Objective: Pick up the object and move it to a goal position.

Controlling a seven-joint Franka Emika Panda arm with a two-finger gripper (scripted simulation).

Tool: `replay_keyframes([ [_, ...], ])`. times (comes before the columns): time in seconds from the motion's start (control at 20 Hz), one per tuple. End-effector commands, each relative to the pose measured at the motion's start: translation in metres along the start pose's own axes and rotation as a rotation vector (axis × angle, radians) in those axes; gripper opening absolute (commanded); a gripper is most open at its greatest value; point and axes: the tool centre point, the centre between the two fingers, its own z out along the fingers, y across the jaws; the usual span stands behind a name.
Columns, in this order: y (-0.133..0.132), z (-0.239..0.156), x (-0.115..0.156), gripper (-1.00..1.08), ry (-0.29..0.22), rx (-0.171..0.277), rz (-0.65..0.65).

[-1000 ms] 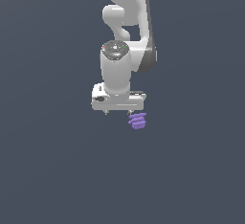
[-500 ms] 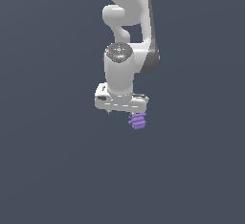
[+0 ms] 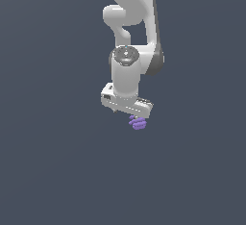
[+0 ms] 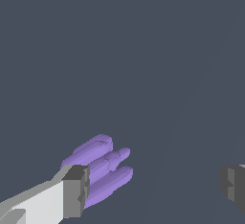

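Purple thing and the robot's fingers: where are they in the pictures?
purple thing [image 4: 103, 170]: wrist view, on its middle ridge.
purple thing [image 3: 138, 122]: exterior view, on its centre, just below the hand.
fingers [image 4: 75, 192]: wrist view, on one finger's grey pad, beside the purple thing.

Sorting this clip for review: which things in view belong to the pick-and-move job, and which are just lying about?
Part of the job:
- small purple ridged coil-like object, beside one finger
- white gripper, jaws wide apart, not closed on the object

Lying about:
- nothing else shows; only a plain dark grey background
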Motion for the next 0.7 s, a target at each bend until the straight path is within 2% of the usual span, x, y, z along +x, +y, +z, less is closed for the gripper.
replay_keyframes([
  [0.0, -0.004, 0.003, -0.003, 1.00, -0.001, 0.000, 0.063],
  [0.65, -0.024, 0.016, -0.016, 1.00, -0.005, -0.002, 0.385],
])
